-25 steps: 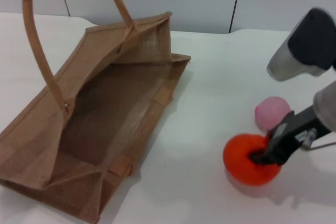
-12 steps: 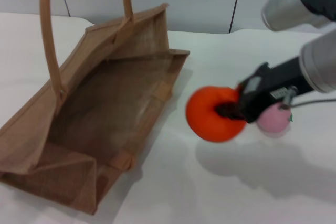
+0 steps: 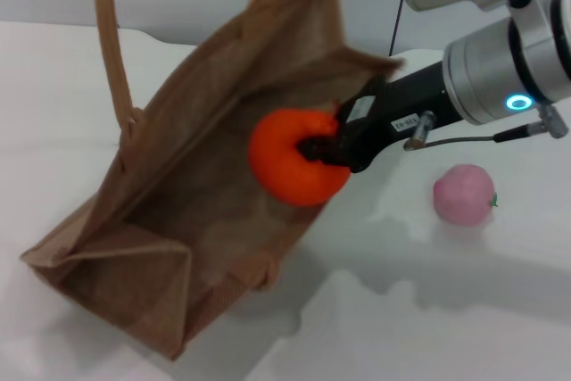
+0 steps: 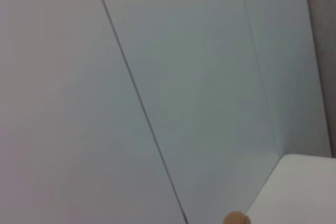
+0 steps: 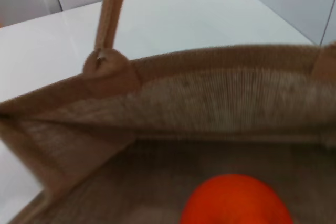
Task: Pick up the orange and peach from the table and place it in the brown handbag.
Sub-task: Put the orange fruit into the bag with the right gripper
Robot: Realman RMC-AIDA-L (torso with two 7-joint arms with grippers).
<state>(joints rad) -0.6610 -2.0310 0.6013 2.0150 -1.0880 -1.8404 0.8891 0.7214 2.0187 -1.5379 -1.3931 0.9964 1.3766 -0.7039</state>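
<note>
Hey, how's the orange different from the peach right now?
The orange is bright orange-red and bigger; the peach is pale pink and smaller. The orange is held up by the right gripper over the brown handbag's opening; the peach sits untouched on the table. Both are round fruits.

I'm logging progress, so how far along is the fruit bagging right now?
Nothing is in the brown handbag yet. In hand: the right tool grips the orange over the bag's open mouth, not released. Left: dropping it in, then fetching the peach, which sits on the table.
</note>
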